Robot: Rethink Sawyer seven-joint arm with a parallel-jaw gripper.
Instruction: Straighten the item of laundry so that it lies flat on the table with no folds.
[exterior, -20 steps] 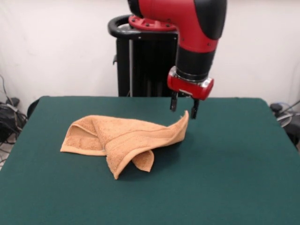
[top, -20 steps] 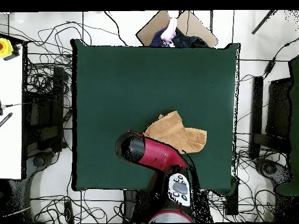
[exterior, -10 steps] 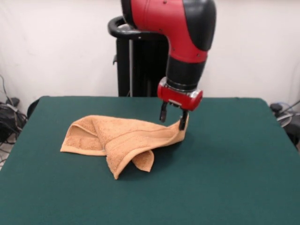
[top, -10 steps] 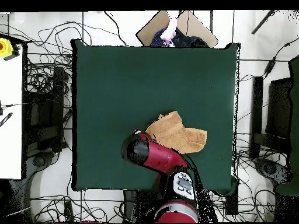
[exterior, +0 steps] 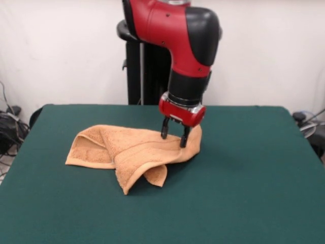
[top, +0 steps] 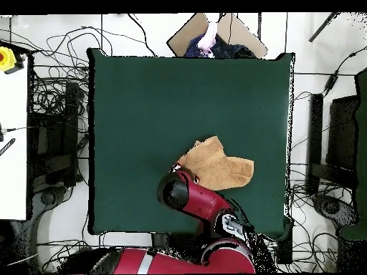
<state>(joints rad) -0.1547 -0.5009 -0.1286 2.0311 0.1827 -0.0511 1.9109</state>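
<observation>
Towel: where the cloth bunched into folds, the peach towel lay crumpled on the green table — one flap doubled over toward the camera in the front view, a raised corner at its right end
Gripper: the gripper stood directly over that raised right end, fingers fully open, tips down at the cloth — they were not pinching it
Arm: the red arm covered the towel's near-base edge in the overhead view
</observation>
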